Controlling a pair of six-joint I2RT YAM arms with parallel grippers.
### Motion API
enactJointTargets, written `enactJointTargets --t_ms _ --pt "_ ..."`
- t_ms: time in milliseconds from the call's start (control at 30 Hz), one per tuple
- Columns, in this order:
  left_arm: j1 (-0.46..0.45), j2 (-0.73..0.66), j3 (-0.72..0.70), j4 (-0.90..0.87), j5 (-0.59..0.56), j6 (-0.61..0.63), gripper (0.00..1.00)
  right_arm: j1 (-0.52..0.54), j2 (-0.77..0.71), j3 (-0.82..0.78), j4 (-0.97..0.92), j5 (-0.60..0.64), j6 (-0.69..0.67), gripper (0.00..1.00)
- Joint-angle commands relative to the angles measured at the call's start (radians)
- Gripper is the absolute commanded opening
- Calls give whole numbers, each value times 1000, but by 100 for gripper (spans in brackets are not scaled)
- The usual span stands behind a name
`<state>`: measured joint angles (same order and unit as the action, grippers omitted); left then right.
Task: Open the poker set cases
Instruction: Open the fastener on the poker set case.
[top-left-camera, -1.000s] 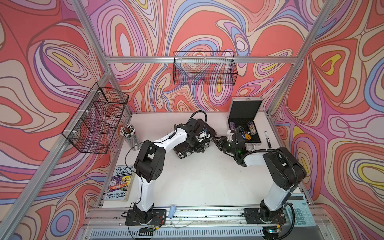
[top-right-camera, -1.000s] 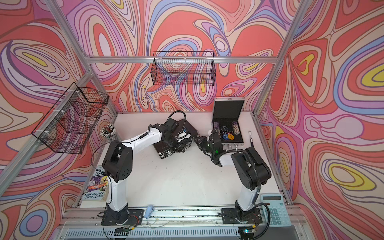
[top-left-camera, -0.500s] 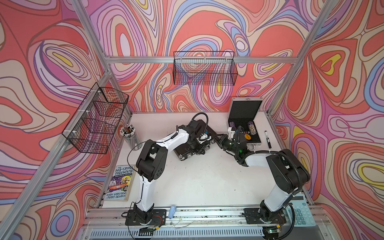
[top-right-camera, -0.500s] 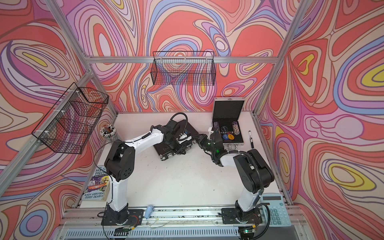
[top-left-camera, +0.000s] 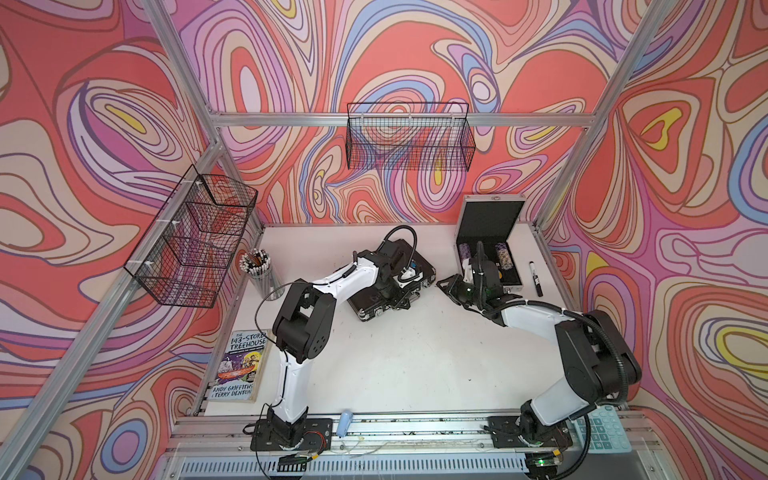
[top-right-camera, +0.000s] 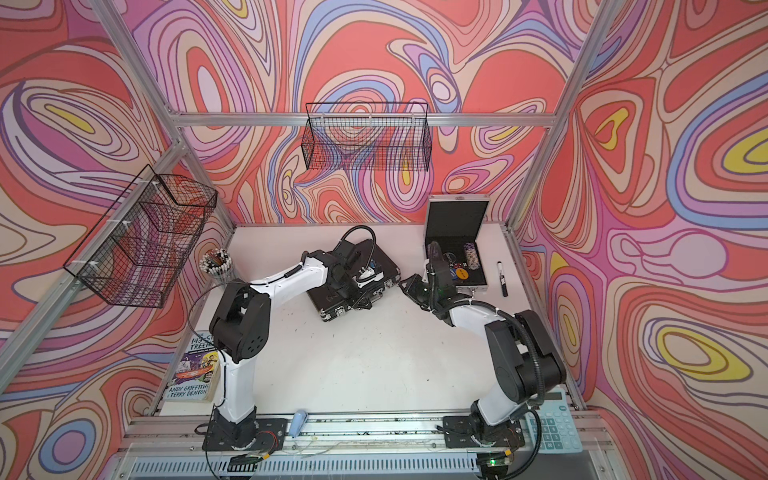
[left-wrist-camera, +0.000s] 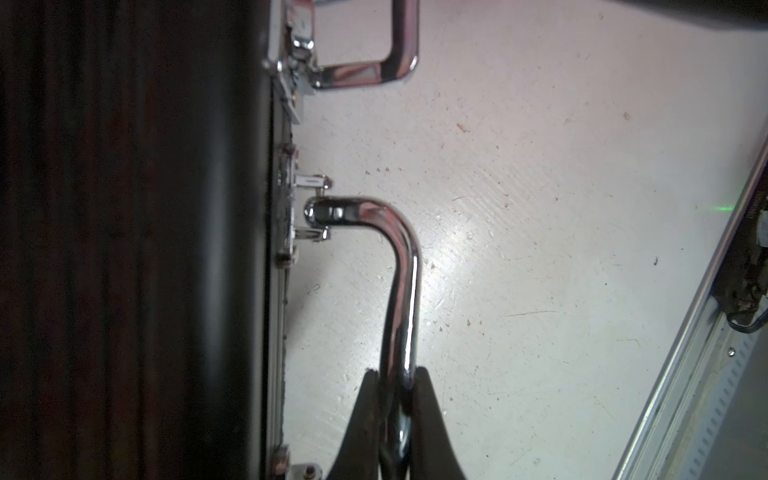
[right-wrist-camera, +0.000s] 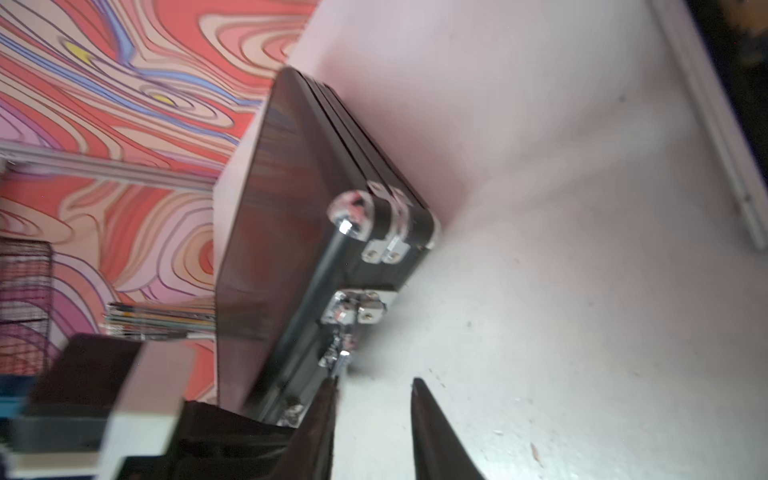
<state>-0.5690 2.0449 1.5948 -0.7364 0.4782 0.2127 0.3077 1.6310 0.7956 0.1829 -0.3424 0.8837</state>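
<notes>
Quick update from my rig. My left gripper is clamped tight on the chrome handle of the black case, one finger on either side of the bar. A chrome latch loop sticks out of the case's edge further along from the handle. I can't tell whether it's released.

The case lies flat and shut near the middle of both top views, skewed to the edges of the table. As far as I can see it's in the same spot and at the same angle as a second ago. The left arm hasn't visibly shifted either.

My right gripper is the side that changed. A second ago the right wrist lay lower. Since then it has rolled, so it now stands up in front of the open silver case. It still lay lower half a second ago.

The tips have shifted to the right and sit just right of the black case's right-hand corner in the top views. The jaws are apart with bare table showing between them, gripping nothing. In the blurry right wrist view one fingertip ends right by the chrome hardware on the case's front edge, and I can't say whether it's touching.

The silver case sits in the upper right of the table with its lid upright, and a marker lies just right of it. No change there.
</notes>
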Motion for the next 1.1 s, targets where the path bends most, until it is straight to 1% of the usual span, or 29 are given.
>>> enactJointTargets --t_ms 0,167,267,300,433,667,900,1067 --pt "-23 -16 22 -15 78 14 0 7 47 21 -33 -20 -18 26" --pt "-23 -21 22 -16 74 15 0 29 119 118 -37 -26 -20 24" --pt "-24 -22 19 -17 72 14 0 37 124 164 -36 -31 -14 24" --pt "-25 -25 19 -17 73 16 0 39 153 175 -37 -34 -12 24" --pt "-27 -24 19 -17 72 14 0 39 154 199 -59 -25 -19 23" --pt "-29 -20 19 -16 74 14 0 39 136 132 -68 -19 -20 22" --pt "-29 -9 23 -15 73 12 0 39 21 45 -117 22 -59 22" --pt "-29 -3 31 -16 76 9 0 39 -5 22 -140 32 -90 23"
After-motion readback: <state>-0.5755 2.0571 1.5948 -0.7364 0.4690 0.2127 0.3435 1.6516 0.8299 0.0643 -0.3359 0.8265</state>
